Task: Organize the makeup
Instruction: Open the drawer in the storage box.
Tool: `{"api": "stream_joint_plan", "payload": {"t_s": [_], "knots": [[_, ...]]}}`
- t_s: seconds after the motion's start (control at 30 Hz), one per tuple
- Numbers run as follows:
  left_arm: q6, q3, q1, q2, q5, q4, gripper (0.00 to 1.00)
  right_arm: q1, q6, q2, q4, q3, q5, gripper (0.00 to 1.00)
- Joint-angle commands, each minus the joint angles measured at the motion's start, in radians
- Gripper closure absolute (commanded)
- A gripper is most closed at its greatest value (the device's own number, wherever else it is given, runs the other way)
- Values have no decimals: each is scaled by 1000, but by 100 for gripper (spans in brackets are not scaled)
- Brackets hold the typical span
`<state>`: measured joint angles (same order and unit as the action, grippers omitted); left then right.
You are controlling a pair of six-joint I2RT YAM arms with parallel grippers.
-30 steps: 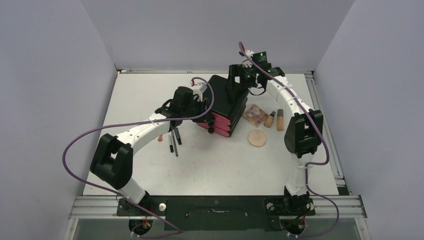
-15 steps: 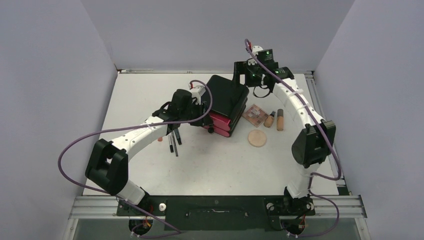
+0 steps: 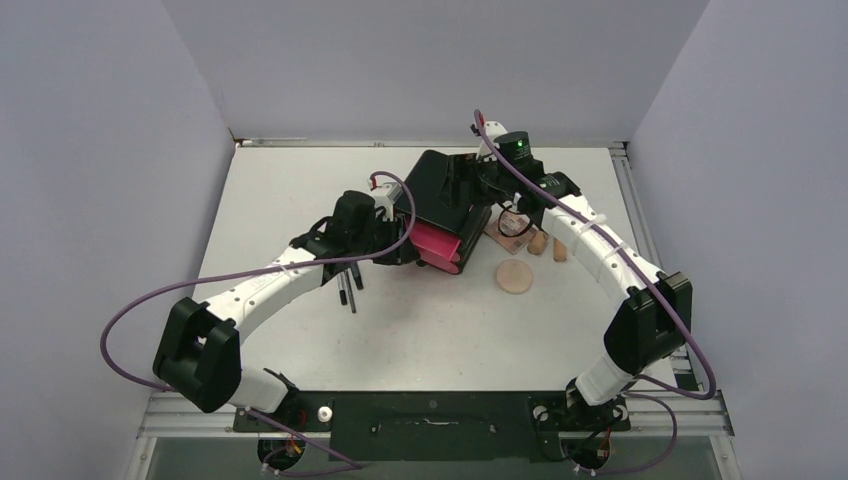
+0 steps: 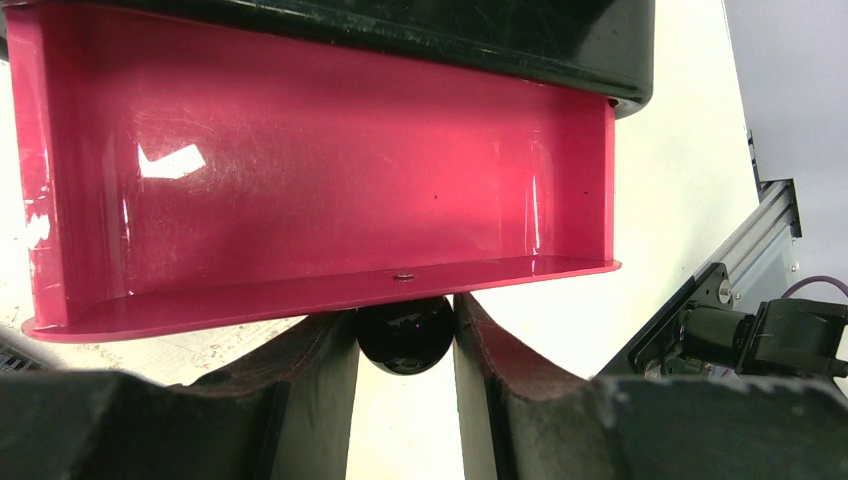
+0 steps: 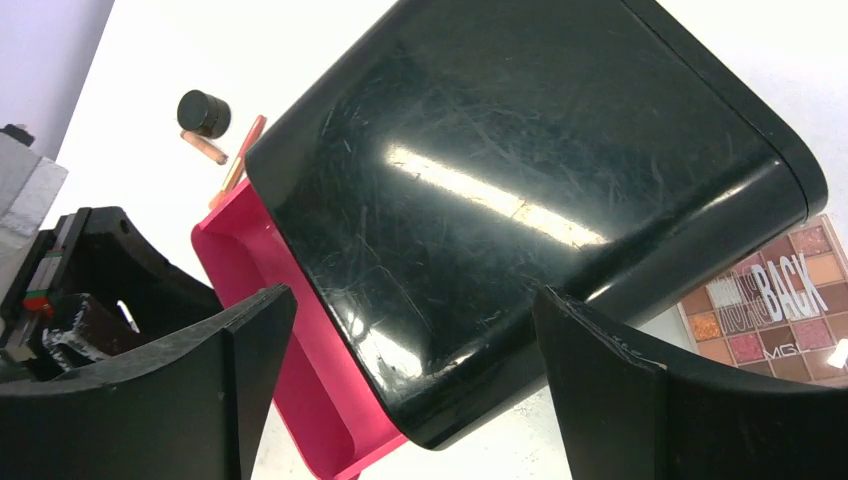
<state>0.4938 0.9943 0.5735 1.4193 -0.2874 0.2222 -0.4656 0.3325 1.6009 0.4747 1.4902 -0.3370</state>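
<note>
Fingers first. Left fingers (image 4: 310,390) are closed on the small black round knob (image 4: 405,338) at the front of a glossy pink plastic drawer (image 4: 300,200), one pad on each side of it. The drawer stands drawn out of the big black glossy cabinet (image 3: 445,185), toward the left arm. The cabinet's dark top edge shows just above the drawer's back in the left wrist view. Which level the drawer belongs to, I cannot tell.

Right fingers (image 5: 620,390) are spread wide apart and hold nothing. They sit over the scratched black top of the cabinet, one on each side of its middle. Whether they touch the lid, I cannot tell.

Makeup lies on the white tabletop (image 3: 420,330), on both sides of the cabinet:
- Square multi-colour eyeshadow palette (image 5: 775,300): just beside the cabinet's right corner, partly under the right arm from above.
- Two tan dark-capped tubes (image 3: 541,243): next to the palette.
- Round peach disc (image 3: 514,276): nearer the arm bases, apart from the cabinet.
- Thin black pencils (image 3: 347,290): left side, below the left wrist.
- Small black round jar (image 5: 203,111) and thin orange handle (image 5: 240,160): left side, beyond the drawer in the right wrist view.
</note>
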Motion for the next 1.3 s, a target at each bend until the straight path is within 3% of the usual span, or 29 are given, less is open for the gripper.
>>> {"api": "stream_joint_plan", "payload": {"t_s": [0.0,0.07,0.17,0.23,0.47,0.73,0.9,1.03,1.1,1.27], "knots": [[5,34,5,-34,-19,-44,76,2,32,-8,-49,-4,25,14],[6,39,5,-35,-12,-32,69,1,36,-5,-45,-7,29,13],[11,26,5,-54,-1,-36,65,-1,41,-5,-44,-16,35,13],[17,21,5,-67,5,-43,56,-2,44,-4,-43,-19,33,13],[13,43,3,-94,13,-24,46,-7,60,-4,-45,-25,20,12],[8,21,-2,-187,74,53,26,-10,63,-30,-37,-29,14,8],[0,-7,-19,-254,129,117,24,-14,70,-45,-27,-27,12,8],[99,-129,-28,-399,364,134,24,-16,89,-72,-18,-18,12,7],[154,-192,-72,-476,447,165,22,-22,98,-92,-22,-19,16,7],[181,-228,-250,-517,443,277,19,-31,122,-123,-32,-10,22,6]]}}
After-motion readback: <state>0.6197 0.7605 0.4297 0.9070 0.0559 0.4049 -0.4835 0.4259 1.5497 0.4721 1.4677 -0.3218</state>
